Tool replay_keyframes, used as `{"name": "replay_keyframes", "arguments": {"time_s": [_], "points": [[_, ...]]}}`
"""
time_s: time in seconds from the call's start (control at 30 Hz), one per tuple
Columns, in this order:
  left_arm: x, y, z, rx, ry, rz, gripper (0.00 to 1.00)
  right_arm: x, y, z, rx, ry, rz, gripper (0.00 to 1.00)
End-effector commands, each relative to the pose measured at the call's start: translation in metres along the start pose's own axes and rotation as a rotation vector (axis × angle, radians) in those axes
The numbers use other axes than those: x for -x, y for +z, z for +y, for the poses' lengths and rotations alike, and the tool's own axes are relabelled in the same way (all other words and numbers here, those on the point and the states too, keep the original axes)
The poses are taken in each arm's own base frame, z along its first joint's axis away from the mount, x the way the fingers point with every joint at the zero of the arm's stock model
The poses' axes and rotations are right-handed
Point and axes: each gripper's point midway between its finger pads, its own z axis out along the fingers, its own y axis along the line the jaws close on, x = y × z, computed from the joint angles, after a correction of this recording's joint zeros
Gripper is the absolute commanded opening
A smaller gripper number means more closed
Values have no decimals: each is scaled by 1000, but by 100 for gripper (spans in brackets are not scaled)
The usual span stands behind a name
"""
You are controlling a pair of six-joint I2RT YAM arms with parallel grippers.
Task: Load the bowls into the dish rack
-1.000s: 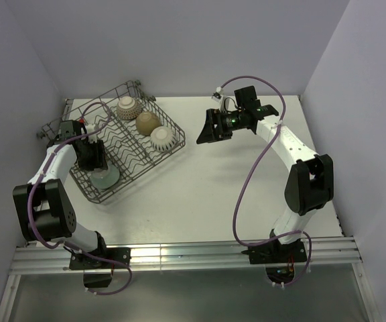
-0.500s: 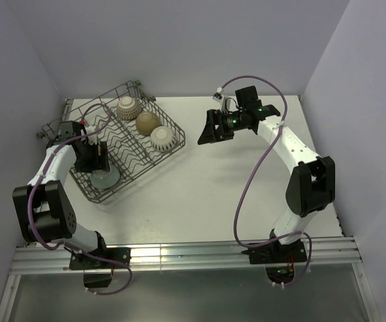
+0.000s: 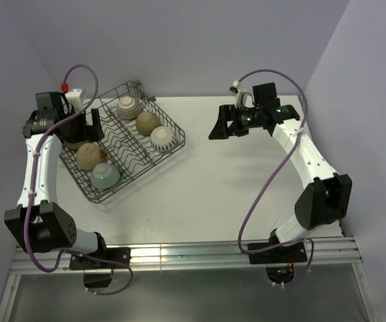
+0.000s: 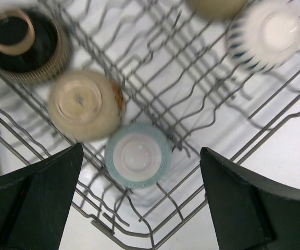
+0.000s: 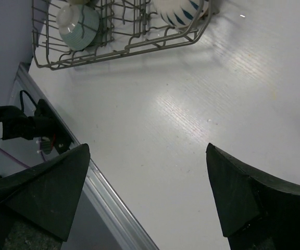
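Left gripper (image 4: 141,149) is spread wide and empty, hanging over the near corner of the dish rack (image 3: 139,172). Right gripper (image 5: 148,147) is also spread and empty, over bare surface (image 3: 246,188), well clear of the rack.

The rack sits skewed at the far left of the surface. I count six bowls in it, all foot-up: teal bowl (image 4: 138,155), cream bowl (image 4: 85,105), dark woven bowl (image 4: 22,46), blue-striped bowl (image 4: 270,32), tan bowl (image 3: 147,122) and patterned bowl (image 3: 127,105). No bowl shows outside the rack, so loading looks done.

Risks as I see them:
- Left gripper is right above the teal and cream bowls, which touch. Any dip would knock them into each other or jam a finger in the tines.
- The teal bowl sits by the corner rim, so a sideways clip could tip it out.
- The purple cable (image 3: 89,74) loops near the rack's raised end. A low retract could hook it and drag the rack.
- The right arm is low risk unless it sweeps left.
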Motion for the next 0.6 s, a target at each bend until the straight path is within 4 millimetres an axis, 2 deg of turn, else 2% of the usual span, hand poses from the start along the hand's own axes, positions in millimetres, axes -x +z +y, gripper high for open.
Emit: {"name": "replay_keyframes", "arguments": {"time_s": [0.0,0.07,0.13,0.23,0.37,0.43,0.47,0.57], "points": [[39,-32,-21,-100,91,-76,99,4,-31,-3,-74,-52,-70,100],[42,-34,-25,-124,87,-51,99,-5,-39,-9,-89,-38,-73,100],[54,-41,-27,-126,95,-81,100,-8,-52,-22,-127,-19,-92,100],[60,-41,-23,-101,70,-100,100,-21,-67,-38,-186,-13,-108,100],[50,-41,-27,-115,64,-107,100,-50,-81,-47,-233,7,-83,100],[52,-42,-30,-121,61,-136,100,-54,-88,-46,-257,-9,-96,100],[52,-42,-30,-120,58,-143,100,-58,-92,-54,-284,6,-106,100],[39,-37,-38,-150,48,-132,99,-65,-98,-58,-320,18,-124,100]]}}
